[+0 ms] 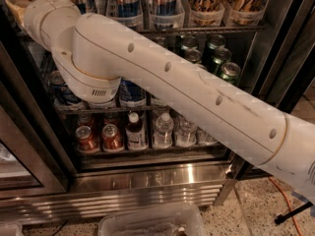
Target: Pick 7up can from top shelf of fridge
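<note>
The fridge (147,180) stands open in front of me. Its top shelf (211,29) is a dark wire rack holding clear bins of tall cans (165,4). I cannot make out the 7up can; my arm covers the left part of that shelf. My white arm (162,77) crosses the view from lower right to upper left. My gripper (14,8) is at the far upper left, at the top shelf's left end. Only a tan edge of it shows beyond the wrist.
Dark green cans (221,58) sit on the middle rack at right, blue cans (130,92) behind my arm. Red cans (88,137) and bottles (162,129) stand on the bottom rack. A clear plastic tub (152,222) lies on the floor, with an orange cable (283,200) at right.
</note>
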